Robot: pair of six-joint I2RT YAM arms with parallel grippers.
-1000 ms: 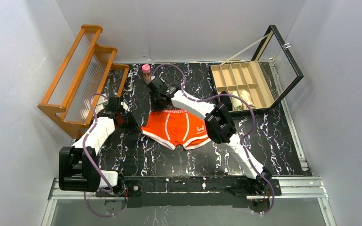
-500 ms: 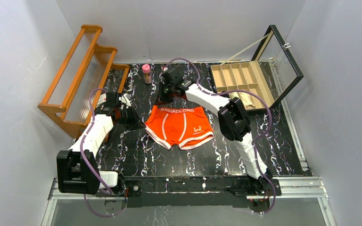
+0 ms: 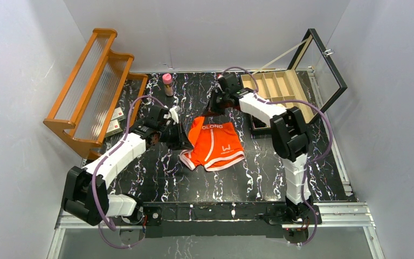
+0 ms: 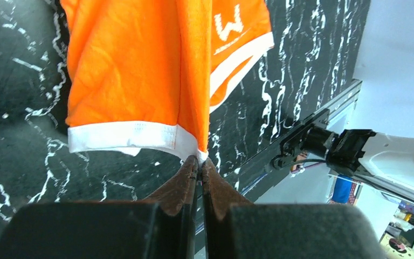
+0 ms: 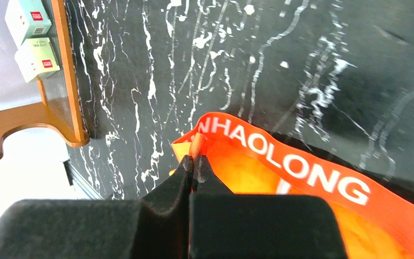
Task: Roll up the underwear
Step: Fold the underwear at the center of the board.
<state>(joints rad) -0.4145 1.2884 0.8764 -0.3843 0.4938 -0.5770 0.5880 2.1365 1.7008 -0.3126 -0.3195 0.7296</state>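
Orange underwear [image 3: 218, 145] mid-worktop [image 3: 259, 178], half lifted in the fold before rolling: left tool [image 4: 199, 162] pinching a white leg hem, right tool [image 5: 194, 159] pinching the waistband; likely calls next for laying the held side across, flat.

Rack [image 3: 94, 81]: wooden, my landmark.
Bottle [image 3: 167, 83]: pink cap, just right of rack.
Box [image 3: 276, 96]: lid open, far right of rack.
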